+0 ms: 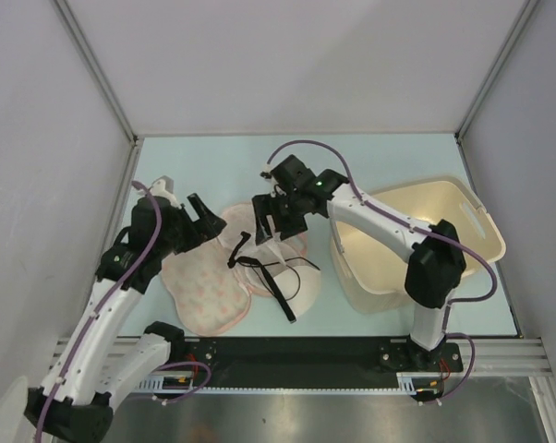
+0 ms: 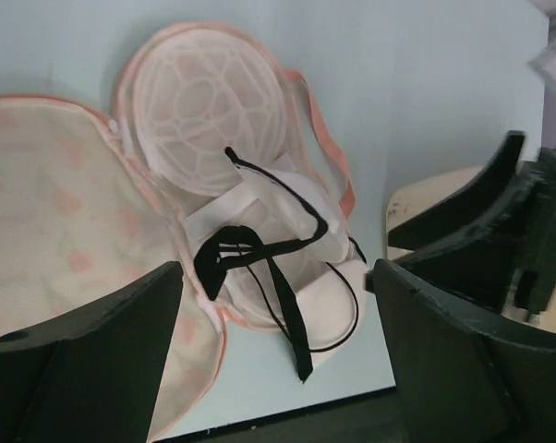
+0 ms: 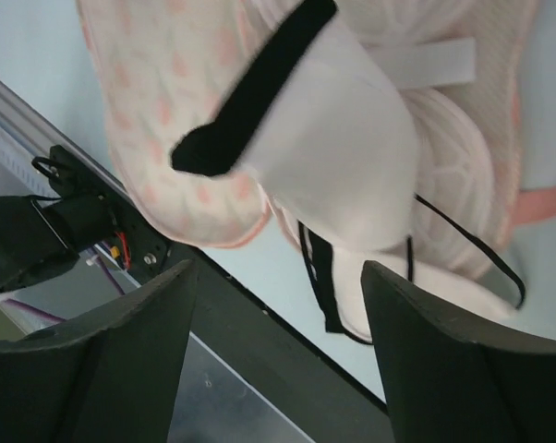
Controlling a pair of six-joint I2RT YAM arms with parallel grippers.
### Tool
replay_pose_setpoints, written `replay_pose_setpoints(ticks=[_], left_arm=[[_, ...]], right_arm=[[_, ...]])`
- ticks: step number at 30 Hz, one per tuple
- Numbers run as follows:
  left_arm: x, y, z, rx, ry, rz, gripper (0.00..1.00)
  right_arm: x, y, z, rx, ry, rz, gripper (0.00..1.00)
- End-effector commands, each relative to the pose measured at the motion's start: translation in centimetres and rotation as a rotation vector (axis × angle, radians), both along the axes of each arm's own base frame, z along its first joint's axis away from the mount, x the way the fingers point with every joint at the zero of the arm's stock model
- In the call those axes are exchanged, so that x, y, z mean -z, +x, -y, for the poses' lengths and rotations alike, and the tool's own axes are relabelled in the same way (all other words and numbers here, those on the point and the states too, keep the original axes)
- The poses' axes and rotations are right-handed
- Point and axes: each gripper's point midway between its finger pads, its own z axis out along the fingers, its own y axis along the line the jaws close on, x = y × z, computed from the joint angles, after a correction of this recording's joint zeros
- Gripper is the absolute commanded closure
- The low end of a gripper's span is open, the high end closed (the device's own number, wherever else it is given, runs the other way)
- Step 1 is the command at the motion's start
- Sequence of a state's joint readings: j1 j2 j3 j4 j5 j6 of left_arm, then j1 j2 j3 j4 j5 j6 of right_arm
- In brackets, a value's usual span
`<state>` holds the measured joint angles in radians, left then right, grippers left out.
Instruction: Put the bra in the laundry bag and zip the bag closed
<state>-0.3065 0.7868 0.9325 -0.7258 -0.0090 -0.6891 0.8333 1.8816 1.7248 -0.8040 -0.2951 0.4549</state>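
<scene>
Spreading the laundry bag (image 1: 204, 288) flat exposes its lining to receive the bra (image 1: 299, 282), which overhangs one edge; left gripper (image 1: 202, 220) and right gripper (image 1: 271, 221) both stand wide, empty.

Top cam: bright, even diffuse light from overhead, only faint soft shadows on table (image 1: 213, 161), no glare. Left wrist: centre sharp, left fingers (image 2: 75, 355) dark + soft, right edge blurry. Right wrist: bra (image 3: 338, 157) too close, smeared/OOF; right fingers (image 3: 458, 365) dark, no detail.
</scene>
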Motion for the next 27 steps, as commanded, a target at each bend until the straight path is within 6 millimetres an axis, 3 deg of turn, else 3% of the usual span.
replay_pose_setpoints(ticks=[1,2,5,9,15,17,19,20,23,27], left_arm=[[1.1,1.4,4.1,0.2,-0.092,-0.038,0.11],[1.6,2.3,4.8,0.22,-0.103,-0.051,0.11],[2.0,3.2,6.4,0.304,-0.126,-0.069,0.12],[5.0,4.7,6.8,0.336,-0.076,-0.167,0.11],[8.9,4.7,6.4,0.334,-0.032,-0.293,0.1],[11.2,3.9,6.6,0.354,-0.035,-0.384,0.11],[12.7,3.4,6.6,0.363,-0.034,-0.429,0.16],[14.1,3.0,6.3,0.354,-0.019,-0.466,0.18],[15.7,3.3,5.6,0.337,0.025,-0.479,0.23],[16.8,4.1,5.2,0.329,0.037,-0.491,0.23]], right_arm=[[-3.3,-0.7,4.5,-0.01,0.016,0.076,0.2],[-3.6,-1.1,4.8,-0.024,0.02,0.091,0.18],[-1.7,-2.1,6.2,-0.037,-0.046,0.09,0.17],[-0.6,-3.1,6.9,-0.052,-0.055,0.086,0.17],[2.6,-4.5,7.7,-0.138,-0.153,0.053,0.16],[3.9,-4.9,8.0,-0.162,-0.189,0.054,0.16],[5.2,-5.0,8.4,-0.167,-0.214,0.051,0.17],[5.3,-5.0,8.5,-0.169,-0.217,0.054,0.18],[5.6,-5.3,8.4,-0.182,-0.205,0.053,0.2],[6.0,-6.1,8.1,-0.213,-0.194,0.046,0.21]])
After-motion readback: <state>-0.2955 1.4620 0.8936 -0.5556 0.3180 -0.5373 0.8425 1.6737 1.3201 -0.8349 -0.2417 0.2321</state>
